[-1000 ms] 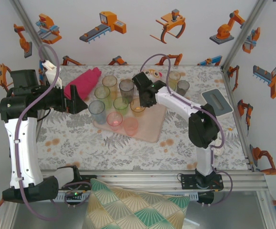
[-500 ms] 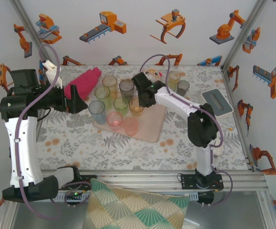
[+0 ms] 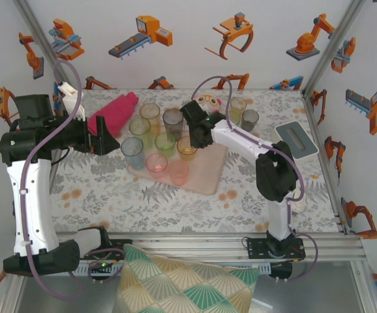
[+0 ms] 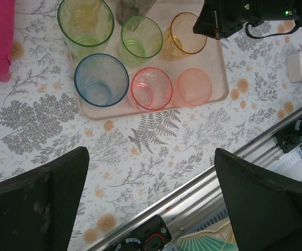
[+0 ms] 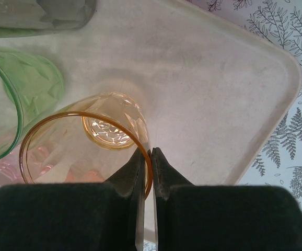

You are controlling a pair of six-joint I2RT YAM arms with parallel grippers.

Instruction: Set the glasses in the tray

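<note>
**Right arm.** The right fingers (image 5: 164, 175) are narrow and pinch the wall of the amber glass (image 5: 88, 141) at its rim, one finger inside the cup and one outside. The glass stands upright on the tray (image 5: 213, 78). Its base appears seated on the tray floor (the wrist view is steep, so contact is likely, not certain). In the top view the amber glass (image 3: 187, 147) lies at 7 o'clock from the right wrist, just beside a green glass (image 3: 165, 141).

**Left arm.** The left fingers (image 4: 36, 204) stand wide apart and hold nothing. They hang above the counter (image 4: 46, 120) at 9 o'clock from the tray, apart from every glass.

**Critical relation.** The long axis of the amber glass is vertical. In the right wrist view its body lies at 10 o'clock from the pinch, toward the green glass.

- Judgement: placement of this glass is all but done.
- The next move calls for parting the fingers and lifting straight up along that axis.
- A sideways pull could drag the inner finger against the wall and tip the glass into its neighbours.

**Remaining work.** Two more glasses (image 3: 248, 119) stand on the counter at 2 o'clock from the tray. The right arm is the nearer one for them.
</note>
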